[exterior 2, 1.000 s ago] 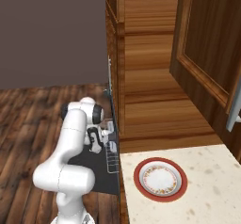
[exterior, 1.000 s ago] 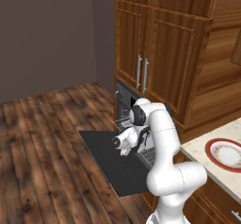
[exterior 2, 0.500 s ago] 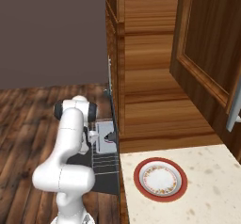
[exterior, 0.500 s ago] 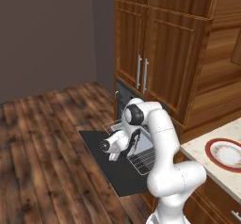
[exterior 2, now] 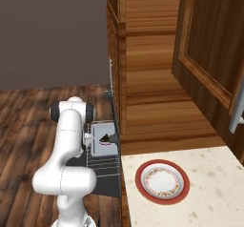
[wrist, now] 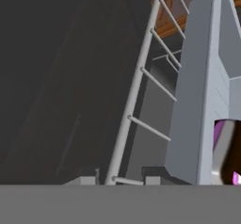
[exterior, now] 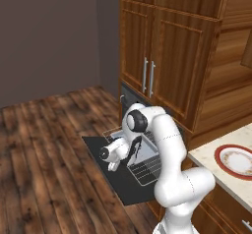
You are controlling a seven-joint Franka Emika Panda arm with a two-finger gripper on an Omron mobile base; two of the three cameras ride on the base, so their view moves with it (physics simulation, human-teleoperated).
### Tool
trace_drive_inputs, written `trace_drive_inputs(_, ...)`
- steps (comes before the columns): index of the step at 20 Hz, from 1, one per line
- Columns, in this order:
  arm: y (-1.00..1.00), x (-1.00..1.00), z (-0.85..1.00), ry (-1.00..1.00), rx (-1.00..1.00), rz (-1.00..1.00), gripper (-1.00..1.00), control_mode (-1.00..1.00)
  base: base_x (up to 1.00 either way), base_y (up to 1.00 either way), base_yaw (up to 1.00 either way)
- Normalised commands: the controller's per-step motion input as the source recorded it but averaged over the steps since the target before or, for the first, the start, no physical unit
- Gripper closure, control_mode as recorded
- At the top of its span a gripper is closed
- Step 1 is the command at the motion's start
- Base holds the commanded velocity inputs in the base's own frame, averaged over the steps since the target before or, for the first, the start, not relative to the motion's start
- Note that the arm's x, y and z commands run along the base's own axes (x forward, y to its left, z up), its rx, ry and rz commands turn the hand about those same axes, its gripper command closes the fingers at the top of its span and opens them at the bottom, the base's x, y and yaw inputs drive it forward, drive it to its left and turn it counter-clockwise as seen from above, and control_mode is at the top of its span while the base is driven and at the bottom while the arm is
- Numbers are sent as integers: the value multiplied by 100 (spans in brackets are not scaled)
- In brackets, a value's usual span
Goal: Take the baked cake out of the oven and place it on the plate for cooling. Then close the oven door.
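Oven door (exterior: 118,184): dark panel, folded down flat, centre of the left base frame. Wire rack (exterior: 145,166): drawn out over the door. Pale tray (exterior 2: 104,140): on the rack, centre-left of the right base frame. Baked cake (exterior 2: 105,138): dark chunk on the tray. Plate (exterior 2: 162,181): red-rimmed, on the speckled table (exterior 2: 209,197), lower right. Claw (exterior: 114,165): low beside the tray; whether its jaws are parted or closed cannot be told.
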Motion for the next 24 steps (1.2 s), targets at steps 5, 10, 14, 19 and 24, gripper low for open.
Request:
trace_drive_inputs(5, 55, -40, 0, 9, 4, 2, 100, -100, 0, 0, 0)
trace_drive_inputs(10, 47, -50, 22, 5, 6, 1, -100, -100, 0, 0, 0)
trace_drive_inputs(14, 21, -48, 63, 0, 8, 0, -100, -100, 0, 0, 0)
trace_drive_inputs(19, 0, -69, 89, 0, 12, 0, -100, -100, 0, 0, 0)
trace_drive_inputs(24, 16, -91, 74, 0, 11, 0, -100, -100, 0, 0, 0)
